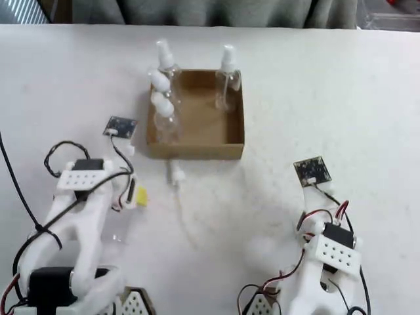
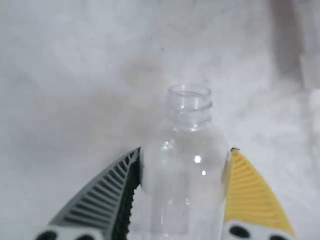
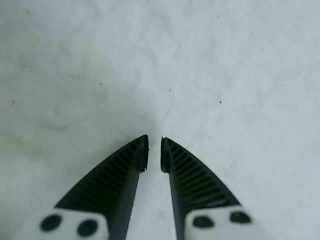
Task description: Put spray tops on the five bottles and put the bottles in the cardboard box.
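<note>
Left claw [image 2: 185,152] is clenched on a clear bottle [image 2: 188,117], its grey finger on one side of the body and its yellow finger on the other. The bottle's neck is bare and open, with no spray top on it, and it sticks out past the fingertips. In the high view this arm sits at the near left of the table [image 1: 341,85], and the yellow finger shows just beside the arm's white casing.

Right claw [image 3: 154,152] is closed with nothing in it. Its two black ribbed fingers are drawn together with only a thin slit between their tips, over bare table surface.

Farther back, near the middle of the table, stands the cardboard box [image 1: 197,151]. Four capped bottles are inside it: three [image 1: 165,118] are grouped along its left wall, and one [image 1: 228,82] is at the far right corner. All four wear white spray tops.

One loose spray top [image 1: 176,174] lies on the table just in front of the box's near wall, between the two arms. Its thin tube trails toward the near edge.
</note>
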`<state>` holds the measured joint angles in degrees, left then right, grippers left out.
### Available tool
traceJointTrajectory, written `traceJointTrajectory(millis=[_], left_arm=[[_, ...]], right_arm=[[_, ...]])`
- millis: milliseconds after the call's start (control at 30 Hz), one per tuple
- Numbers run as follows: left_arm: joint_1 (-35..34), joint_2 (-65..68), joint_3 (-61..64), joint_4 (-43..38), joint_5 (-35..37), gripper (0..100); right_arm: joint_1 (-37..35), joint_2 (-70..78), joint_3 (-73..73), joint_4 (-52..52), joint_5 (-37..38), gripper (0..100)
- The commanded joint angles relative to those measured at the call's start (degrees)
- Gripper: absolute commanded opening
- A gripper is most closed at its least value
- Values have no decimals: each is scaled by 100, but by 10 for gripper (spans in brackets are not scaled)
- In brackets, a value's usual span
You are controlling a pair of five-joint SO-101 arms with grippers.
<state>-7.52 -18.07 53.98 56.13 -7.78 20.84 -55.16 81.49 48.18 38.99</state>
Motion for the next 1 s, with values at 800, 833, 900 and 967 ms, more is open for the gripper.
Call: traceJointTrajectory(millis=[800,833,900,967], left_arm=[[-57,418,-756,-70,-844,377],[-57,497,-809,-53,-835,377],[-57,690,-976,44,-659,373],[-40,804,-1081,123,-563,361]], right_arm=[[-57,-66,-26,-57,70,27],[-57,-66,-26,-57,70,27],[-57,-66,-26,-57,70,27],[-57,-66,-26,-57,70,27]])
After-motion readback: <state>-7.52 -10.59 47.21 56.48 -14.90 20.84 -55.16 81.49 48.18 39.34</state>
